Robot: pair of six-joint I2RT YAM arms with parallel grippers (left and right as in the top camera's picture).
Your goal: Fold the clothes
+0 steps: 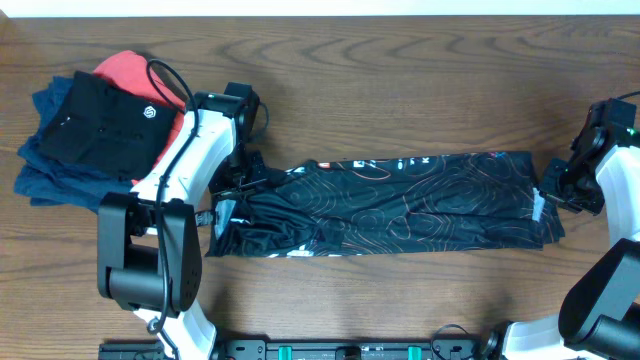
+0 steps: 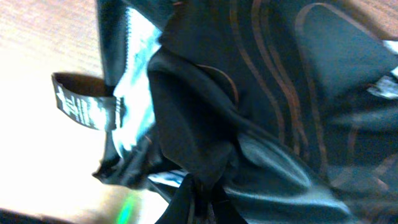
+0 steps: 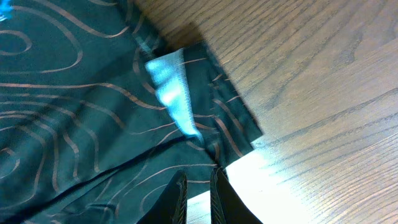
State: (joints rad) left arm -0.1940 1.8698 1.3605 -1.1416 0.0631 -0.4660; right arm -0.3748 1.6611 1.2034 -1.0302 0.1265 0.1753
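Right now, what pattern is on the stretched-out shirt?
The shirt is black with thin orange contour lines, clearest in the right wrist view.

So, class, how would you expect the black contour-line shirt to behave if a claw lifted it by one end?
Probably floppy: the shirt bunches into soft folds near the left claw, so it would likely sag rather than hold shape. Likely light: the fabric looks thin and lies flat on the table. Possibly slippery, given its sheen in the left wrist view.
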